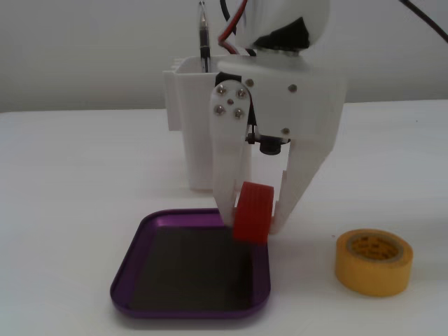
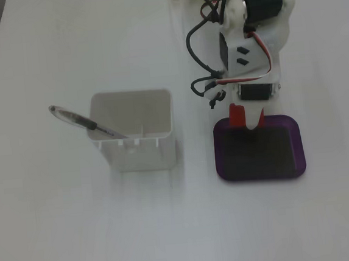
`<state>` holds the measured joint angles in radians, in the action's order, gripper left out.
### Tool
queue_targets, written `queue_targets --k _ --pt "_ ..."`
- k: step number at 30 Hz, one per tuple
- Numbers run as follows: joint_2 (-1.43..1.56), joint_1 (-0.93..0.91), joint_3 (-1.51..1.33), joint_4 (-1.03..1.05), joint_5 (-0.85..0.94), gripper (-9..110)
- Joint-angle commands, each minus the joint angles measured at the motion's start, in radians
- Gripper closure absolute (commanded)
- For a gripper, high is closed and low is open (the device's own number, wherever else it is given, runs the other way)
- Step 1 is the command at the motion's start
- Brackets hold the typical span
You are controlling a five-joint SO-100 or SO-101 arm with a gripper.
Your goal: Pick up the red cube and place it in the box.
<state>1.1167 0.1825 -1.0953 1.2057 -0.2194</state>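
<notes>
The red cube [image 1: 252,212] hangs between the white fingers of my gripper [image 1: 253,222], which is shut on it. It sits just above the far right corner of the purple box [image 1: 136,260], over the rim. In the fixed view from above, the red cube [image 2: 237,115] shows at the box's [image 2: 294,170] top edge under the gripper [image 2: 244,121], and the arm covers part of it. The box's dark bottom is bare.
A tall white container [image 1: 192,112] with a pen [image 1: 204,35] stands behind the box; from above the container [image 2: 137,155] is left of the box. A yellow tape roll [image 1: 373,261] lies to the right, hidden by the arm from above.
</notes>
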Motion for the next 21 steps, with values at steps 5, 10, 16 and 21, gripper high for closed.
queue_targets --k 5,10,16,21 --pt "-0.018 0.0 0.044 -0.051 0.006 102" --pt "-0.018 -0.003 0.044 -0.058 0.008 102" --pt "-0.006 -0.002 0.044 -0.058 0.035 102" --pt "-0.017 -0.003 0.046 -0.064 0.054 102"
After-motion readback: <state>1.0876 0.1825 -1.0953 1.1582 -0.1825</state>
